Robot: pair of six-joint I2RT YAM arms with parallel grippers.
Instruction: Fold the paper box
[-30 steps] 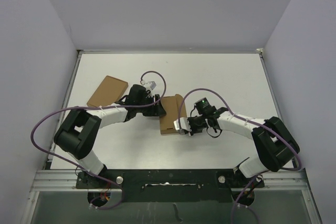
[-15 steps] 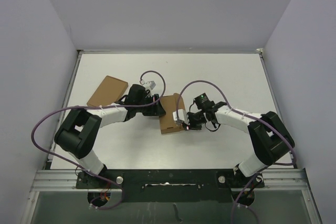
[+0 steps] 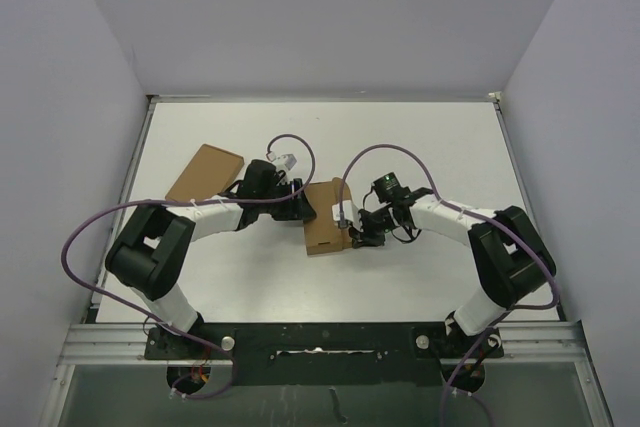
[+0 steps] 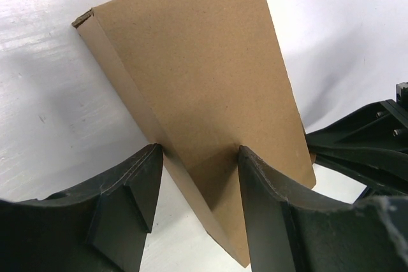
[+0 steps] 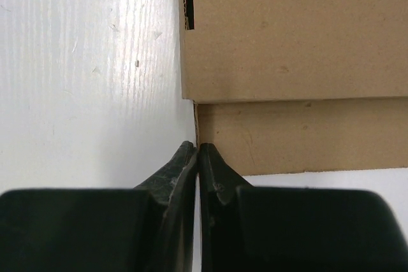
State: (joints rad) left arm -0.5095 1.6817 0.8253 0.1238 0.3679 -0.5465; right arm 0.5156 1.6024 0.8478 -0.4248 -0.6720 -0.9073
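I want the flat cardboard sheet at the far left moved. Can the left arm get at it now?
Probably yes: the cardboard sheet lies uncovered beside that arm, though the left gripper is busy straddling the paper box.

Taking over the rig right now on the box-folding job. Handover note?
Left gripper: fingers apart, straddling one long edge of the paper box. Cannot tell whether it is clamped.
Right gripper: shut, tips against the box's opposite side at a flap seam.
Box: mid-table between the arms, formed into a narrow carton.
Left to do: the long flap on the box's right side, which still sticks out open.
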